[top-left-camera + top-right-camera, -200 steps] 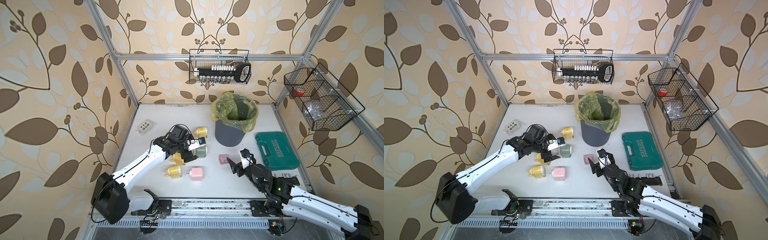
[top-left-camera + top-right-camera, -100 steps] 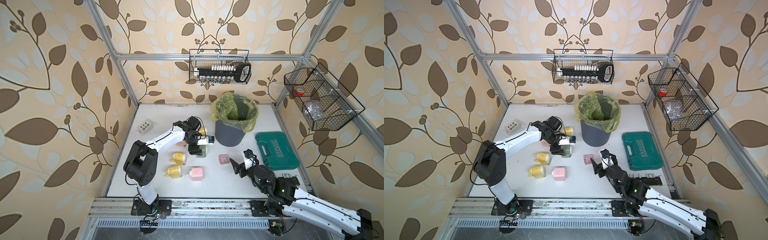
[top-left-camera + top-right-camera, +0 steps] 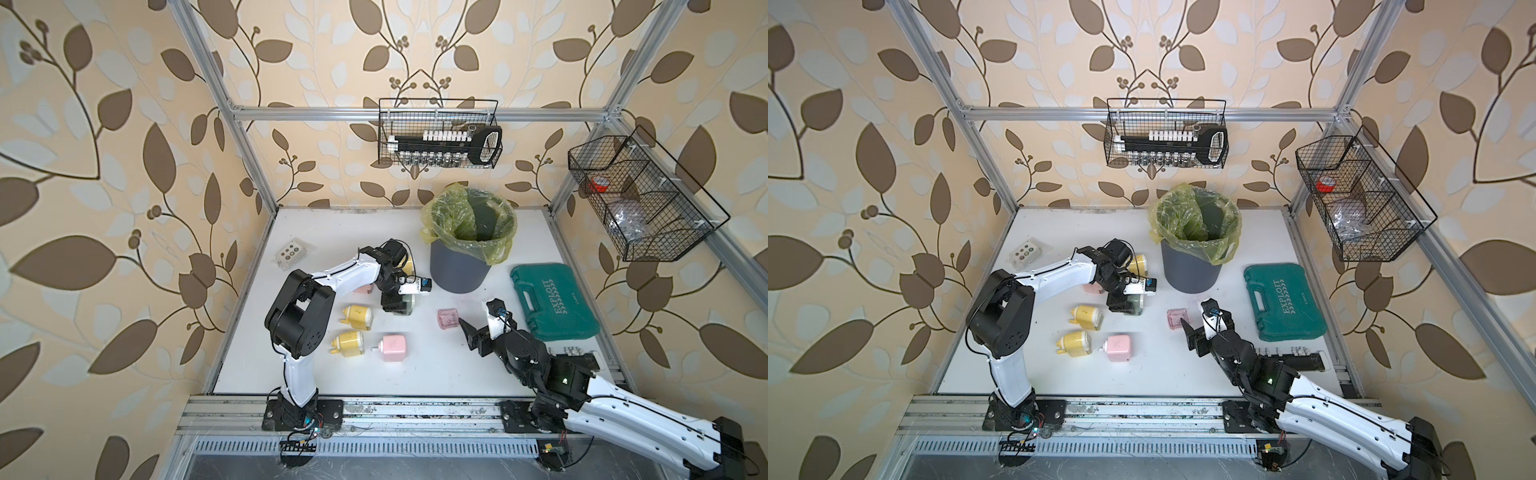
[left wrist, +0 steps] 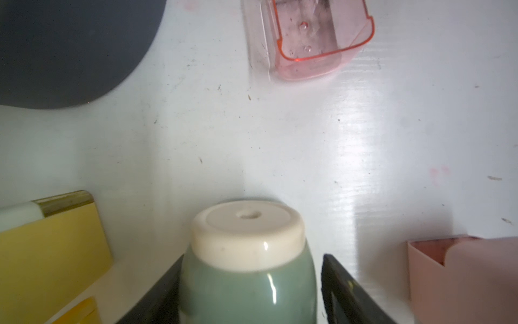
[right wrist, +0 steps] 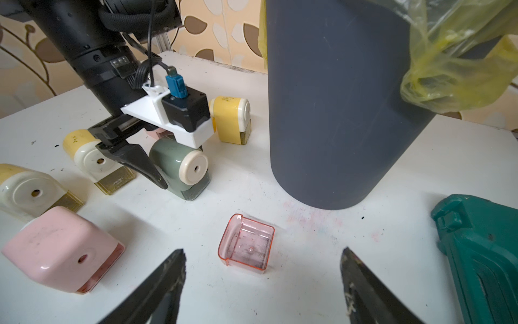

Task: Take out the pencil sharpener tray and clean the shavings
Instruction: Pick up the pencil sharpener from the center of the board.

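A green pencil sharpener (image 3: 406, 302) (image 5: 179, 165) with a cream front lies on the white table, left of the bin. My left gripper (image 4: 252, 259) (image 3: 395, 305) is shut on its body, a black finger along each flank. A clear pink sharpener tray (image 3: 448, 319) (image 4: 308, 42) stands apart in the middle of the table, open side up, with only dark smudges inside. My right gripper (image 5: 262, 252) (image 3: 1200, 320) hovers just short of the tray, open wide and holding nothing. The shavings are not in view.
A grey bin (image 3: 457, 270) lined with a yellow bag stands behind the tray. A green tool case (image 3: 552, 299) lies to the right. Two yellow sharpeners (image 3: 357, 318) (image 3: 349, 343) and a pink one (image 3: 392, 348) lie to the left. Another yellow one (image 5: 231, 119) stands behind the green sharpener.
My left arm has swung in over the green sharpener and its jaws have narrowed around the body. The right arm has hardly moved.
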Available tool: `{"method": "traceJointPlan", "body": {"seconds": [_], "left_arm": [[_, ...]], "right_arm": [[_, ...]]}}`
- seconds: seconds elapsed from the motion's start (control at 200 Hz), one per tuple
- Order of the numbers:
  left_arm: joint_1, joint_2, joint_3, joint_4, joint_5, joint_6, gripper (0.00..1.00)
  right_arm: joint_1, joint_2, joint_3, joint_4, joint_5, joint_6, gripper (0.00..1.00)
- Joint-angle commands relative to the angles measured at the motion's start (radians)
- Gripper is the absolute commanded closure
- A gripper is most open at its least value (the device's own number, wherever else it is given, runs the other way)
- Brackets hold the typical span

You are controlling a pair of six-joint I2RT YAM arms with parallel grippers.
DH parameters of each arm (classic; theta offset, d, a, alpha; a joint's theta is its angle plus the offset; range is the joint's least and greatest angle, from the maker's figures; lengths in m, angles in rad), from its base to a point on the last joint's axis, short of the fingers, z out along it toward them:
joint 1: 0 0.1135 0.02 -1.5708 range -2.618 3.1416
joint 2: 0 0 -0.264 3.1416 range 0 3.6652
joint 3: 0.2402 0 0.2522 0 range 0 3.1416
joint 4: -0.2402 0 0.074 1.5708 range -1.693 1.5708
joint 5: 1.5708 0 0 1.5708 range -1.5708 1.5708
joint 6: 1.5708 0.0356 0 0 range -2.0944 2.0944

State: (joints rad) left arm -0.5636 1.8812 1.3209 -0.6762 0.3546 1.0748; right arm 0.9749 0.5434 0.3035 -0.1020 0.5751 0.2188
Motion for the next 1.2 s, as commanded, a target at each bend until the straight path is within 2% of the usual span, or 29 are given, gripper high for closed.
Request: {"method": "traceJointPlan", "body": {"seconds": [0.0, 0.19, 0.315, 0.38, 0.455, 0.555, 0.69, 0.785, 0.94, 1.04, 1.195], "left_arm": [[-0.014, 0.023, -0.017, -0.048, -0.006, -0.005, 0.29], [-0.015, 0.026, -0.018, -0.046, -0.003, -0.007, 0.35], [-0.029, 0.006, -0.054, -0.024, 0.011, 0.023, 0.45], [-0.034, -0.011, -0.085, 0.021, 0.002, 0.022, 0.59], [-0.035, -0.033, -0.113, 0.057, -0.014, 0.018, 0.80], [-0.035, -0.077, -0.134, 0.094, -0.036, 0.005, 1.00], [-0.034, -0.169, -0.168, 0.125, -0.059, -0.007, 1.00], [-0.029, -0.234, -0.192, 0.112, -0.060, -0.012, 1.00], [-0.013, -0.302, -0.213, 0.018, 0.023, -0.022, 1.00], [-0.012, -0.341, -0.225, -0.015, 0.054, -0.019, 1.00], [-0.010, -0.372, -0.132, -0.152, 0.124, 0.015, 1.00]], "right_arm": [[-0.003, -0.011, -0.009, -0.020, -0.011, 0.020, 0.17], [-0.003, -0.019, -0.011, -0.028, -0.014, 0.026, 0.17], [-0.002, -0.014, -0.011, -0.028, -0.009, 0.030, 0.17], [-0.003, -0.008, -0.007, -0.035, 0.002, 0.040, 0.17], [-0.002, 0.001, 0.001, -0.048, 0.030, 0.059, 0.17], [-0.003, 0.012, 0.020, -0.071, 0.073, 0.081, 0.17], [-0.005, 0.031, 0.059, -0.065, 0.057, 0.042, 0.17], [-0.006, 0.050, 0.082, -0.027, -0.035, -0.037, 0.17], [-0.001, 0.108, 0.085, 0.105, -0.274, -0.121, 0.16], [0.013, 0.161, 0.083, 0.158, -0.319, -0.168, 0.15], [0.022, 0.193, 0.060, 0.265, -0.382, -0.219, 0.13]]}}
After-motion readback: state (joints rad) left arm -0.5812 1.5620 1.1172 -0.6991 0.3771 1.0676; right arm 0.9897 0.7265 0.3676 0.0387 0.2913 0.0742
